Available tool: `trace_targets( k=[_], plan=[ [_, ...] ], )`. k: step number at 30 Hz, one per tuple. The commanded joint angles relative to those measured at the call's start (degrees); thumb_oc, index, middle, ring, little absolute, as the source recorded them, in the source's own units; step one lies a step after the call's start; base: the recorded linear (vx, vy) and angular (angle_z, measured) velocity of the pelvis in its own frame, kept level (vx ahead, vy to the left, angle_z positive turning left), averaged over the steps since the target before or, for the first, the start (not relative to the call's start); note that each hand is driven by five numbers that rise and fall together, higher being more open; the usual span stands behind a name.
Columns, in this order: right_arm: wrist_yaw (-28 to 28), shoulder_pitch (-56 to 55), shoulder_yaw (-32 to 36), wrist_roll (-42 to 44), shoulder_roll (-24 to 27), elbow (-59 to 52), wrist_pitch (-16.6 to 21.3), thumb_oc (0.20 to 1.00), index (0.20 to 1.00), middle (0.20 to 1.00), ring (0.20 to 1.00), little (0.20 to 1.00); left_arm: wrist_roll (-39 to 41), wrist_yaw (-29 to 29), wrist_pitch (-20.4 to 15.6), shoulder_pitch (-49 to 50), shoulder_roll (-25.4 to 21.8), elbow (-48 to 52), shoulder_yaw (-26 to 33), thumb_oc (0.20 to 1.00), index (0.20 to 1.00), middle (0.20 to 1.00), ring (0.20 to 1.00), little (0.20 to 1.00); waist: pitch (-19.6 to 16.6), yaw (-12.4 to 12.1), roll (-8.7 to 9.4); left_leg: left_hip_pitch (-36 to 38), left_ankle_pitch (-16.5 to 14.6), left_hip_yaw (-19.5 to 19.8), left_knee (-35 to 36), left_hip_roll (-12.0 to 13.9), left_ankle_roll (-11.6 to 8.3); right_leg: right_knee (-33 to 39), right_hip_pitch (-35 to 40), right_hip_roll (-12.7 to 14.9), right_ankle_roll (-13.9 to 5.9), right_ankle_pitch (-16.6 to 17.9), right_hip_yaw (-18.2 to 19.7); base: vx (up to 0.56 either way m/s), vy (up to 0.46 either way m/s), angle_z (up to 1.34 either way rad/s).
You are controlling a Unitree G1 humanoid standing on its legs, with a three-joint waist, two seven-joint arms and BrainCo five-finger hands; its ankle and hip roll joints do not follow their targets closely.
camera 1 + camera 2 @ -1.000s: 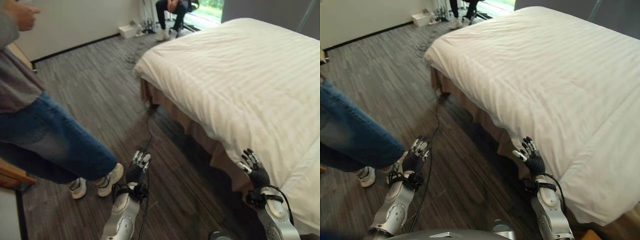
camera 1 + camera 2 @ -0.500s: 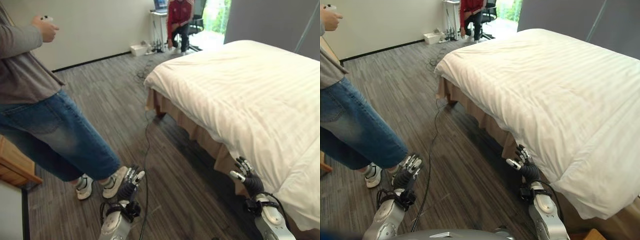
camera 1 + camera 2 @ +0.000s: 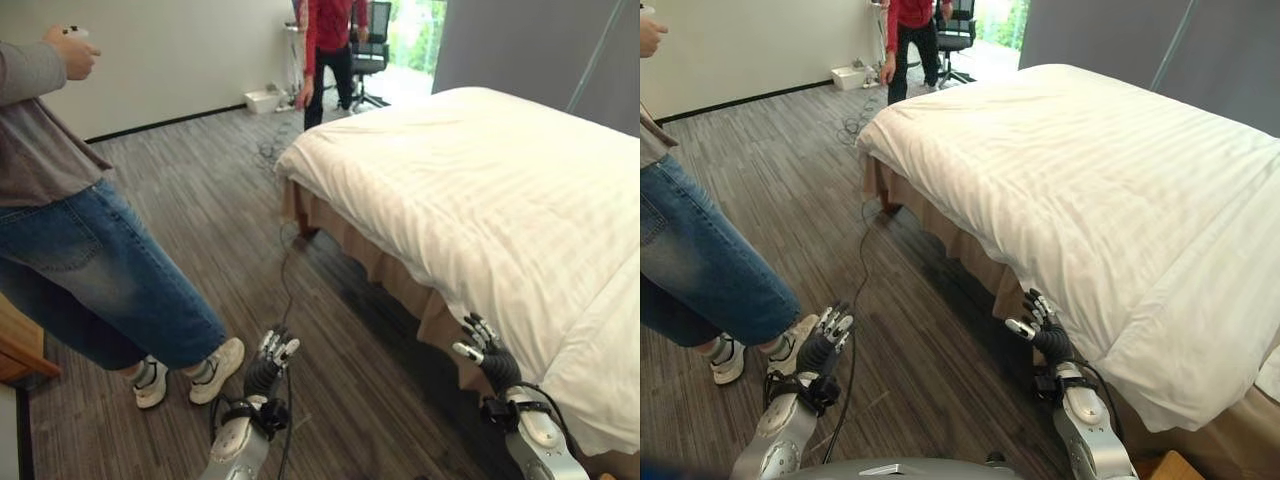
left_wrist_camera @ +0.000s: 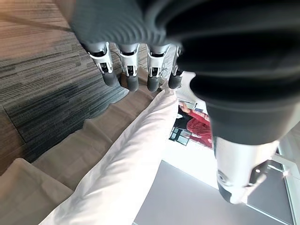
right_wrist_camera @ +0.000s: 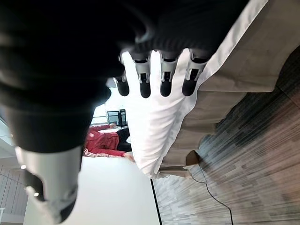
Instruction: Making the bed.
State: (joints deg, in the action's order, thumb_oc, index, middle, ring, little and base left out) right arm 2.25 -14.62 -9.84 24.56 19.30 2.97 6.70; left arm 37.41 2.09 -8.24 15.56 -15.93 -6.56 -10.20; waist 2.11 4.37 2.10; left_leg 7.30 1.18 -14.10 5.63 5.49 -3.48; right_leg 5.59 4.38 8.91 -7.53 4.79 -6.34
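The bed's white striped duvet lies spread over the mattress, its edge hanging above a tan bed skirt. My right hand is held low beside the bed's near side, just off the duvet's hanging edge, fingers straight and holding nothing. Over the wooden floor to the left, well away from the bed, my left hand is open and empty too, its fingers pointing along the bed's side. The duvet's edge shows past them.
A person in blue jeans stands close on the left, shoes near my left hand. A second person in red stands at the far end by an office chair. A white box sits by the wall. Wooden furniture juts in at the left edge.
The camera has shifted. The person in red has risen from the chair and stepped left. Both hands stay open and low.
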Motion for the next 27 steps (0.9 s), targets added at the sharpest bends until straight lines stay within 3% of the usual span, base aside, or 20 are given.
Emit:
trace_targets(
  k=[1,27],
  plan=[
    [-0.34,3.57,1.04,-1.8,1.27,-2.72,2.85,1.0,1.0,1.0,1.0,1.0,-1.52,-0.35,-2.68,-3.37,-0.7,1.17,2.21,1.0,1.0,1.0,1.0,1.0,1.29,-0.75,-0.46,0.64,-2.02,2.52,-0.63,-1.01,1.65,-3.53,-1.47,-1.86,-0.32,-2.1,0.53,0.0,0.0,0.0],
    [-1.31,3.79,-0.9,-3.31,2.03,-2.53,2.34,1.0,1.0,1.0,1.0,1.0,-1.23,-0.73,-2.96,-3.33,-0.2,0.72,1.47,1.0,1.0,1.0,1.0,1.0,1.01,-0.68,-0.59,1.47,-2.25,2.33,-0.63,-1.11,1.53,-2.5,-0.16,-1.94,-0.33,-1.96,0.72,0.0,0.001,-0.01]
  ],
)
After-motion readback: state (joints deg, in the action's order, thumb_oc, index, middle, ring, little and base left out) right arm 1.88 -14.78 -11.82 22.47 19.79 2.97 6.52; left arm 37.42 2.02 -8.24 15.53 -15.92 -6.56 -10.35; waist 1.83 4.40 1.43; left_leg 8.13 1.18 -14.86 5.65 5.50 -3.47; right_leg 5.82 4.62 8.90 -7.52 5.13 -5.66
